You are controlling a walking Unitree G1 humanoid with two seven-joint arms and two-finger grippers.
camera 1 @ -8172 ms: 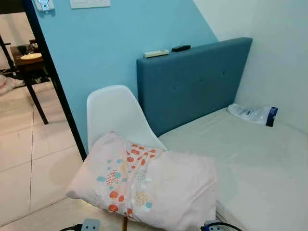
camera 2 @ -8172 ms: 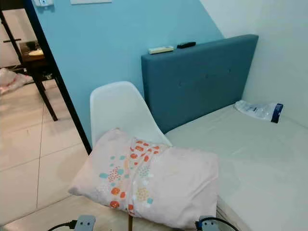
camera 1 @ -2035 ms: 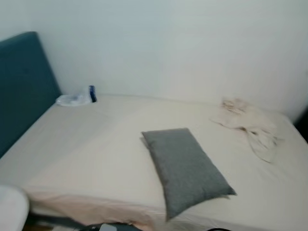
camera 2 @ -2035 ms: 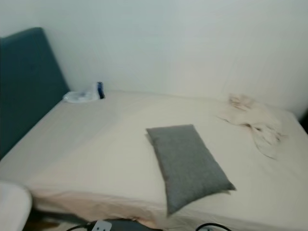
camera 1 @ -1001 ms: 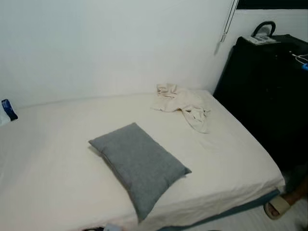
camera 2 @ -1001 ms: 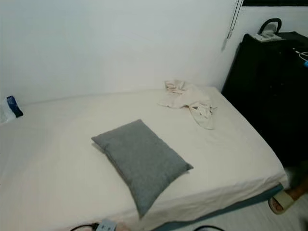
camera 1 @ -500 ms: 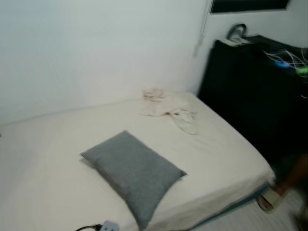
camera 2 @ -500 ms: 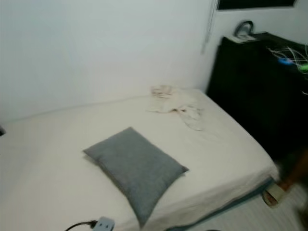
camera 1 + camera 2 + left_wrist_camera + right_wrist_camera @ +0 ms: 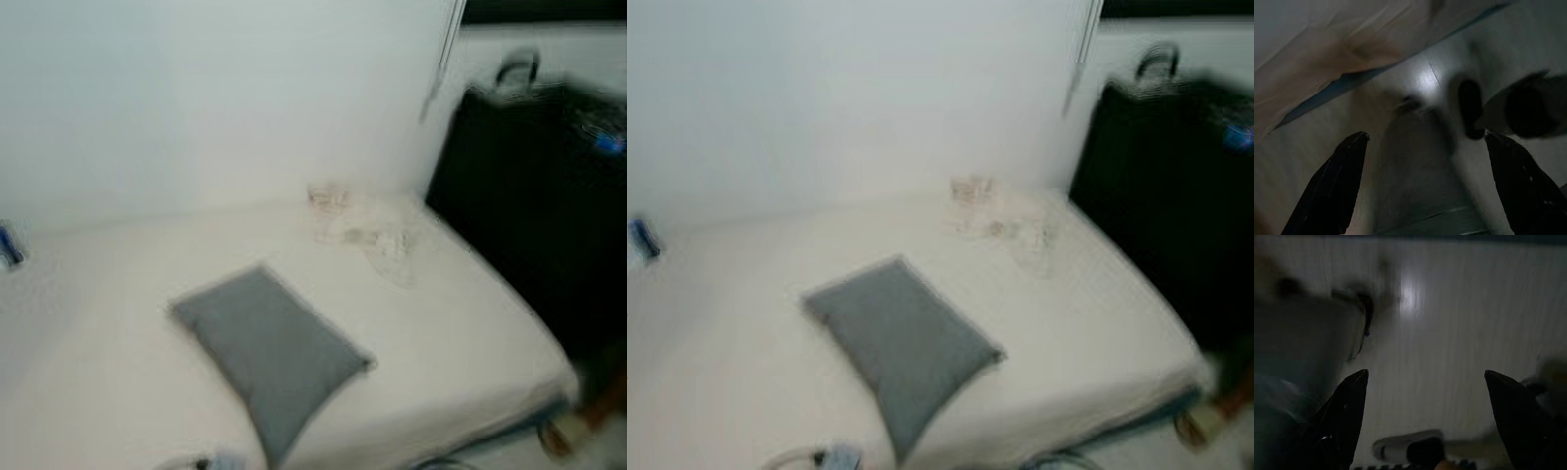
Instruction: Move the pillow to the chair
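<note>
Two grippers hang low and are moving: the left gripper (image 9: 1420, 191) has its black fingers spread wide with nothing between them over the floor beside the bed's edge, and the right gripper (image 9: 1422, 421) is spread the same way over bare floor.

The grey pillow (image 9: 266, 348) lies flat in the lower centre of the head views, on the cream bed (image 9: 460, 323), with one corner close to the near edge of the mattress. You are on the approach step, and the views are blurred, so let the picture settle before you commit to a reach. I would square up to the near edge, then bring both arms up and take the pillow from its two long sides; it looks soft and will likely sag if pinched at one corner.

Mind the room to the right: a black cabinet (image 9: 1176, 196) stands just beside the bed's far-right end, and what looks like a person's foot in a sandal (image 9: 568, 431) shows at the lower right corner, near the bed's corner. Crumpled cloth (image 9: 377, 235) lies in the upper centre, well apart from the pillow. Left of the pillow the mattress is open.
</note>
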